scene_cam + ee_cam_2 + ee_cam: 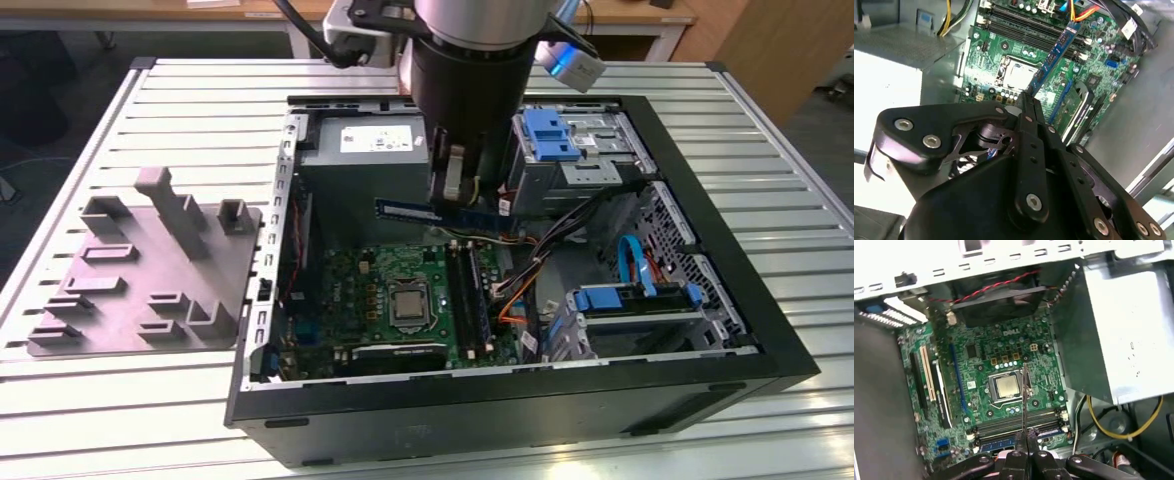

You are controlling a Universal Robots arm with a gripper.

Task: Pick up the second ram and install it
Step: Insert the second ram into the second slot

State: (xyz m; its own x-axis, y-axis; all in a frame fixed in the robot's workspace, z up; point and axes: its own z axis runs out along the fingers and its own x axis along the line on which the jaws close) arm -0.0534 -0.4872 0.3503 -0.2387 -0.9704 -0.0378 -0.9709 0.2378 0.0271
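My gripper (461, 205) hangs inside the open computer case (721, 300), shut on a blue ram stick (407, 211) with a white label. The stick lies level above the green motherboard (360, 290), a little behind the dark ram slots (463, 290). In the second wrist view the ram stick (1054, 52) juts out of the closed gripper (1026, 97) toward the ram slots (1029, 30). The first wrist view has the ram stick (1024, 395) edge-on as a thin line rising from the gripper (1024, 450), across the ram slots (1019, 422) and beside the processor socket (1006, 386).
A grey power supply (360, 150) fills the case's rear corner, close to the arm. A drive cage with a blue latch (547, 135) and bundles of cables (534, 270) crowd the exterior view's right. A grey fixture with upright holders (134, 270) lies on the slatted table to the exterior view's left.
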